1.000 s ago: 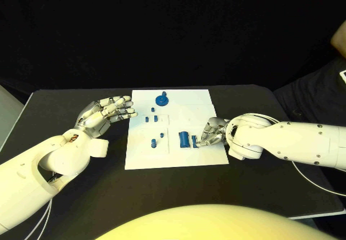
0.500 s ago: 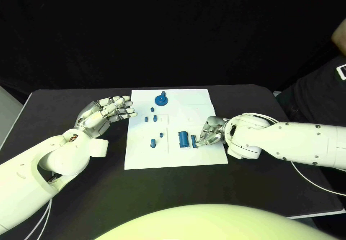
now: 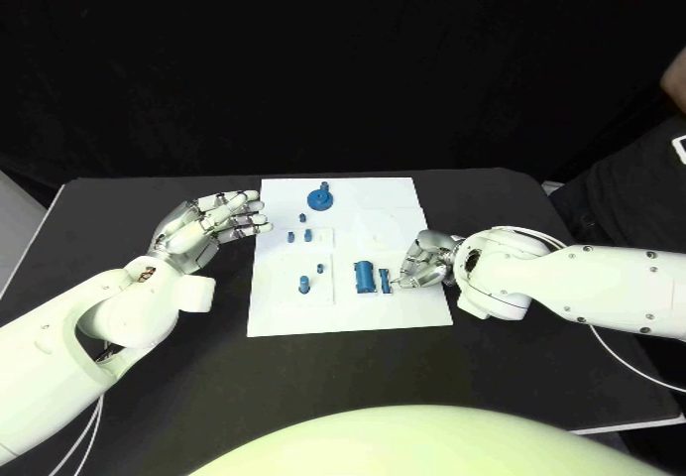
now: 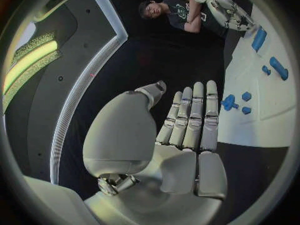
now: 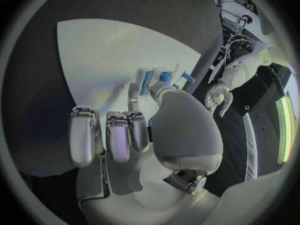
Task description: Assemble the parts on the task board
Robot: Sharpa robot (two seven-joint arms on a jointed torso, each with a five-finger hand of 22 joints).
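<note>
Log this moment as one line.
left hand: open, beside task board | right hand: fingers above blue part, grip unclear

Right hand [image 5: 134, 135] reaches over blue parts [image 5: 156, 78] on task board [image 5: 94, 60]

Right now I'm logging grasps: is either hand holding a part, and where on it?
Left hand holds nothing, fingers spread. Right hand is above the small blue part; a real hold cannot be told.
</note>
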